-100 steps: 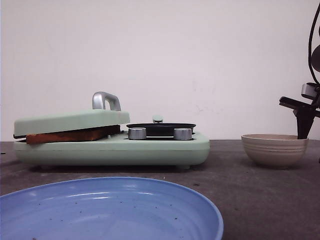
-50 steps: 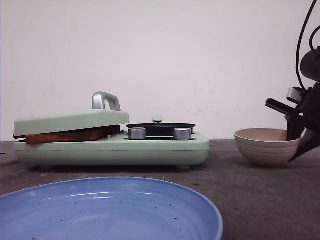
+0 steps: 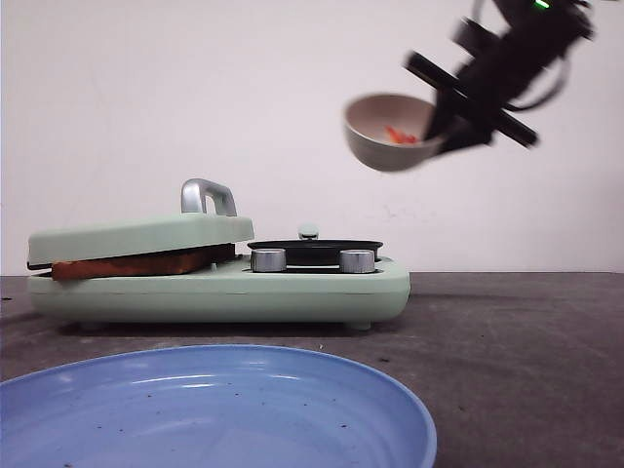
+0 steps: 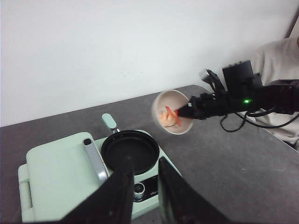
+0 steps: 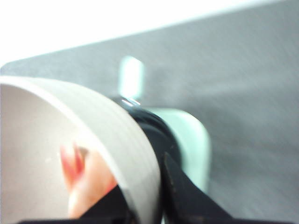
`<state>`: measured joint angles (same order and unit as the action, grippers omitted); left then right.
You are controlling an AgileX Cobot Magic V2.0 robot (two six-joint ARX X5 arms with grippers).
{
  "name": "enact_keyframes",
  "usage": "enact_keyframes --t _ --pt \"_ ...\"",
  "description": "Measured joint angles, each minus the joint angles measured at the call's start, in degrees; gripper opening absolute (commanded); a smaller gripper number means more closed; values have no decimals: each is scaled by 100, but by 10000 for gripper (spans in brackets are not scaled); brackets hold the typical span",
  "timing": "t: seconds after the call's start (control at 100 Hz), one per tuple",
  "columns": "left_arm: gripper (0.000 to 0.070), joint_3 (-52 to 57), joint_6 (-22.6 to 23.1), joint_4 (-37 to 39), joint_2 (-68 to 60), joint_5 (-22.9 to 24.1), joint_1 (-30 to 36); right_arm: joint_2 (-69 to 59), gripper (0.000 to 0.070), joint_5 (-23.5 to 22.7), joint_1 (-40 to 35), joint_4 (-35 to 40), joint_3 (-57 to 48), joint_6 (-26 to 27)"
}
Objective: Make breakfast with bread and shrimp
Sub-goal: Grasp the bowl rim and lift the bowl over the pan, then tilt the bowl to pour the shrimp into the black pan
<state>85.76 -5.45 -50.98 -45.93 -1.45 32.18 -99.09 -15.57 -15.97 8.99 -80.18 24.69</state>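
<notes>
Right fingers [image 3: 450,125]: clamping the rim of the beige bowl [image 3: 388,132], one finger inside and one outside; motion blur is softening their outline in the front view.
Bowl: hanging tilted in the air above the black pan [image 3: 314,251], well clear of the counter [image 3: 507,331].
Shrimp [image 4: 169,118]: lying inside the tilted bowl, pinkish-orange; its shape is blurring in the right wrist view.
Left fingers [image 4: 142,193]: standing slightly apart with nothing between them, hovering over the front of the green cooker [image 3: 219,283]; only their dark tips are showing.
Bread [image 3: 132,263]: sitting under the cooker's lid [image 3: 136,237] toward the counter's left edge; only one browned edge is peeking out, so the slice count is staying hidden.
Blue plate [image 3: 214,409]: lying at the counter's near edge, cropped by the frame.
</notes>
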Motion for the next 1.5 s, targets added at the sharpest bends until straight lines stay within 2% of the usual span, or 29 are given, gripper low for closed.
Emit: enact_keyframes --t 0.23,0.51,0.71,0.86,0.91,1.05,1.2,1.5 --pt "0 0 0 44 -74 -2 0 -483 0 745 -730 -199 -592 -98" --pt "0 0 0 9 17 -114 0 -859 0 1550 -857 -201 -713 -420" --pt "0 0 0 -85 59 -146 0 -870 0 1515 -872 -466 -713 -710" --pt "0 0 0 -109 63 -146 0 -870 0 647 -748 -671 -713 -743" --pt "0 0 0 -114 63 -146 0 -870 0 592 -726 -680 -713 -732" --pt "0 0 0 -114 61 -146 0 -874 0 909 -688 -673 -713 -763" --pt "0 0 0 -114 63 -146 0 -874 0 1161 -695 -824 -713 -1032" --pt "0 0 0 -131 61 -146 0 -874 0 2009 -1213 -1182 -713 -2343"
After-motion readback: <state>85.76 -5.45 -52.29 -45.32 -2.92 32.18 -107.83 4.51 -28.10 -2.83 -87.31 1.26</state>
